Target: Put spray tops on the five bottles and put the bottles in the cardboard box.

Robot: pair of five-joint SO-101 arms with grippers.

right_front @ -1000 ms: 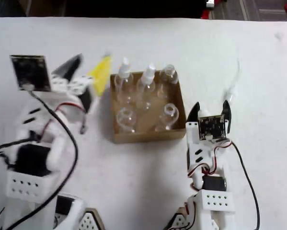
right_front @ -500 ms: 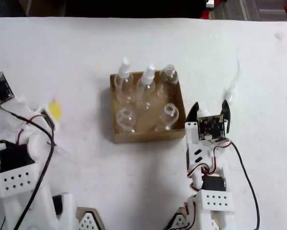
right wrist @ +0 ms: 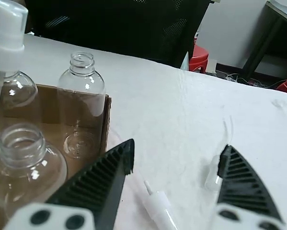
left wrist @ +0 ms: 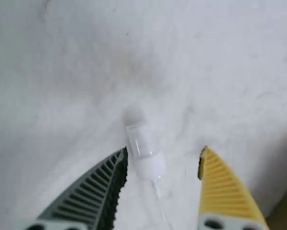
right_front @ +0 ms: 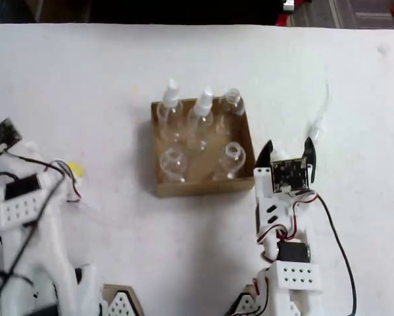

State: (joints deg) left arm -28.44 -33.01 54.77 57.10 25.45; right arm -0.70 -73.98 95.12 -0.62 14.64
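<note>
The cardboard box [right_front: 203, 187] already held all five bottles. The two capped bottles [right_front: 170, 108] stood along its far side, and three open bottles [right_front: 173, 163] lacked tops: one at its far right corner and two along its near side. The boxing looked finished, so the step in hand was judged to be fetching the third top.

The left gripper [left wrist: 163, 152] hung well to the left of the box with its jaws spread wide. They straddled a loose spray top [left wrist: 144, 160] lying on the table and touched nothing. The grey jaw was just beside the top, the yellow one farther off. The next move would likely call for lowering, centring on the top's body rather than its thin tube, and closing — then carrying it across to an open neck in the box.

The right gripper [right wrist: 177, 147] sat just off the box's near right corner, jaws apart and empty. Two more tops lay on the table beside it, a near top [right wrist: 157, 205] and a far top [right wrist: 213, 178].
</note>
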